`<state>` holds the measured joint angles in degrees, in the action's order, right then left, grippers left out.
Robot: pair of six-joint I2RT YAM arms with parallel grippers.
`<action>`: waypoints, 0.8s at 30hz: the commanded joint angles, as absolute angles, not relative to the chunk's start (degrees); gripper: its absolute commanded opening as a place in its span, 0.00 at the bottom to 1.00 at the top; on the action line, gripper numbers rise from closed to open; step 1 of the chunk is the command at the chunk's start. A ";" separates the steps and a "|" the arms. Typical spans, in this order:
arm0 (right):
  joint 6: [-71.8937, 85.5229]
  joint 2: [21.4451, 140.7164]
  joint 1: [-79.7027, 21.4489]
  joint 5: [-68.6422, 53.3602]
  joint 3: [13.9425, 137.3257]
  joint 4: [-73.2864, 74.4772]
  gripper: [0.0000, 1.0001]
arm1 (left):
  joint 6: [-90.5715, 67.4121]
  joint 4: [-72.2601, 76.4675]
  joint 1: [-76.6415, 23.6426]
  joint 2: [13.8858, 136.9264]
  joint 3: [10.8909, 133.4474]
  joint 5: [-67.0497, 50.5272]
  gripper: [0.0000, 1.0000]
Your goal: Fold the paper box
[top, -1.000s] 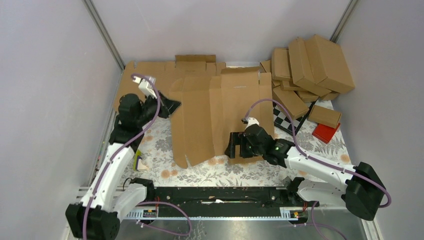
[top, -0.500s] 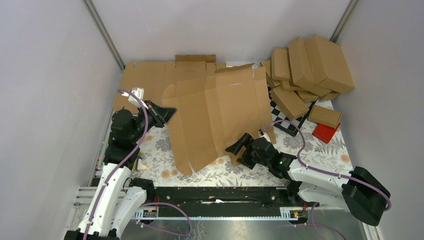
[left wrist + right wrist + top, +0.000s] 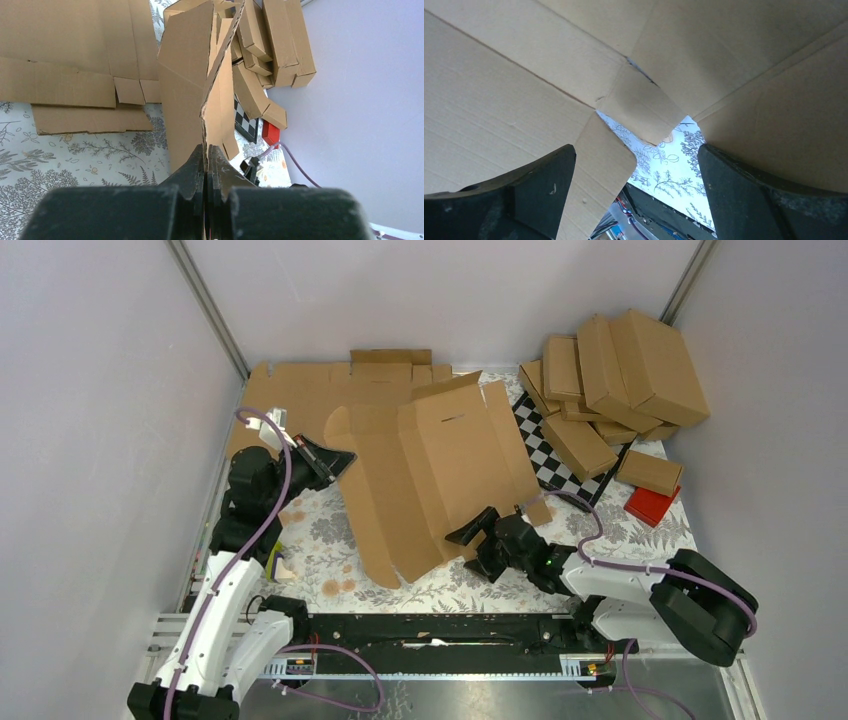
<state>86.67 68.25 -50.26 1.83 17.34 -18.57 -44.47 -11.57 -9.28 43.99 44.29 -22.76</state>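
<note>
While our left pincer (image 3: 340,458) clamps the paper box (image 3: 440,475) at its nine o'clock edge, our right pincer (image 3: 475,548) gapes wide at five o'clock, holding nothing. The box stands tilted mid-counter (image 3: 320,530); we judge most folding remains.

Paper box (image 3: 450,460) covers the left part of the checkered board (image 3: 545,450) (top view). Right wrist view: its flaps run off-frame.

Plain brown paper box (image 3: 450,460); black-and-white checkered board (image 3: 535,435) and red block (image 3: 651,506) at right; white tablecloth (image 3: 320,540), grey floral print.
</note>
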 commanded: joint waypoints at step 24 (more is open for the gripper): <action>100.89 78.20 -51.86 2.46 18.40 -28.40 0.93 | -46.23 -8.52 -9.32 44.72 48.20 -27.58 0.00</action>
<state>99.55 77.06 -51.33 0.36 17.19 -27.55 -48.03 -11.44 -9.28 44.66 44.86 -23.99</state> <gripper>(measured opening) 0.971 0.014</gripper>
